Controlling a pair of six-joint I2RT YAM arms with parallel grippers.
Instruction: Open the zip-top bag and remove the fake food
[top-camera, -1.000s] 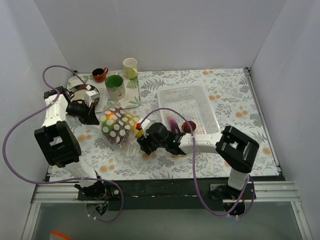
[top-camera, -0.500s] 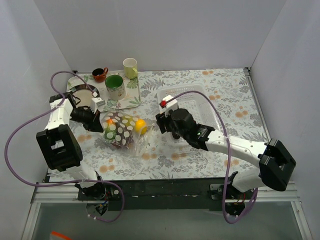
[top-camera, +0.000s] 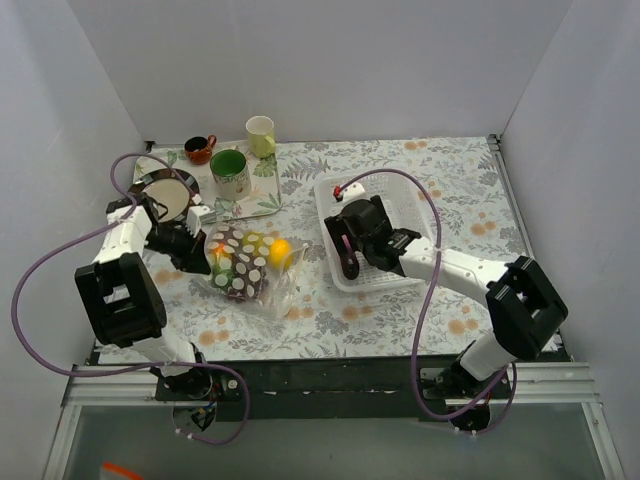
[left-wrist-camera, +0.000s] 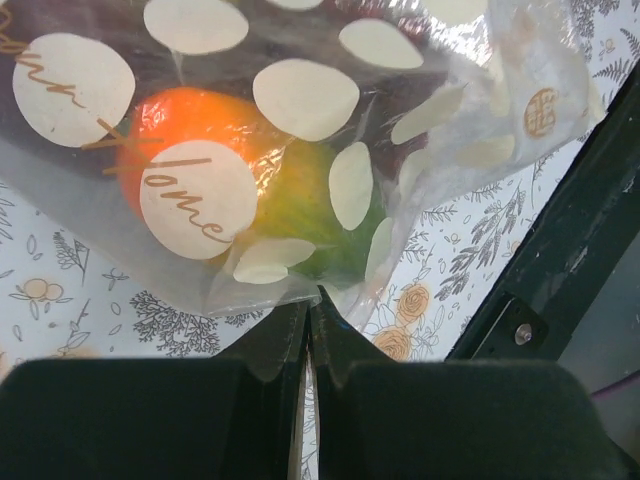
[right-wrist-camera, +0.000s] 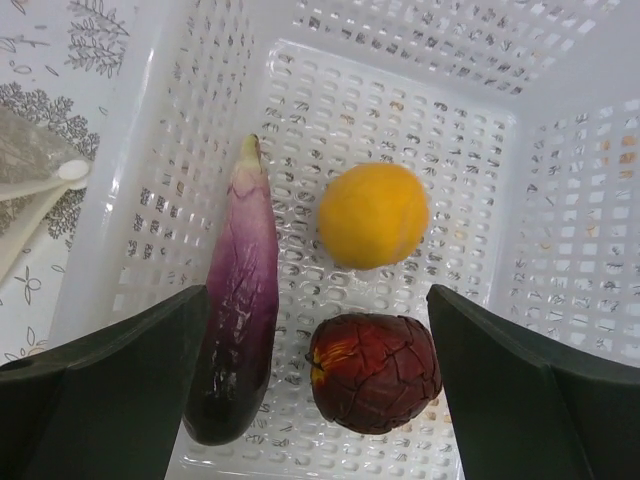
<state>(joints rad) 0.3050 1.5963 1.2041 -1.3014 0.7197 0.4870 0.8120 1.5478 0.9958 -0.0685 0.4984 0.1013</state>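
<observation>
Clear plastic with white polka dots, that's the zip-top bag (top-camera: 245, 265), slumped on the floral cloth in the left half of the table, roughly midway between the near and far edges. The left gripper (top-camera: 198, 256) is at the bag's left side, and in the left wrist view its jaws are pressed together with just a sliver of a gap, a fold of the bag's edge pinched between the fingertips. Through the plastic you can see an orange piece (left-wrist-camera: 190, 120) and something green (left-wrist-camera: 320, 220) right beside it, and the overhead view shows a yellow lemon (top-camera: 281, 250) toward the bag's right side, plus a dark purple lump lower down that I can't make out. The right gripper (top-camera: 350, 255) hangs over the white perforated basket (top-camera: 425, 225), which sits around the middle of the table, a bit toward the right edge. Its jaws are spread wide with nothing in them. Below them in the basket lie a purple eggplant (right-wrist-camera: 240, 330) along the left wall, a round yellow-orange fruit (right-wrist-camera: 373, 215) and a dark red fruit (right-wrist-camera: 375, 372), those two just beside each other. Up at the far left corner there's a green mug (top-camera: 231, 172), a cream cup (top-camera: 261, 135) and a small brown cup (top-camera: 200, 149).
</observation>
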